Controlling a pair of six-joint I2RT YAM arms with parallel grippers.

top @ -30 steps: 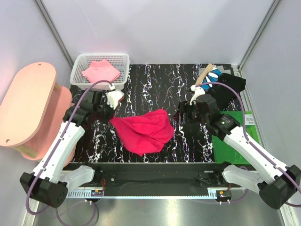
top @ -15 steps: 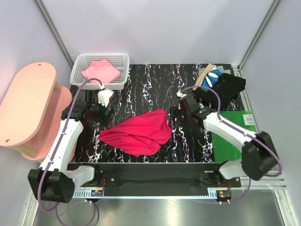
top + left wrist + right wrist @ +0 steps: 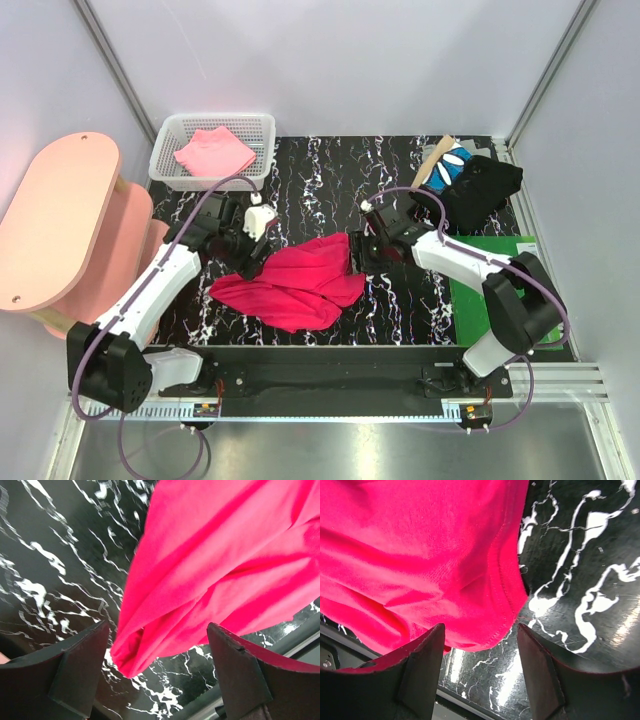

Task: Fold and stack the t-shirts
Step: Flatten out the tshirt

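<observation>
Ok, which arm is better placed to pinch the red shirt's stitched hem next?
Right, probably. The right gripper is open with the stitched hem of the red shirt between its fingers; the left gripper faces only a bunched fold.

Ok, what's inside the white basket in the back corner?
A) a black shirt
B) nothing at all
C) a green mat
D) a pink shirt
D: the top view shows a folded pink shirt lying inside the white basket.
</observation>
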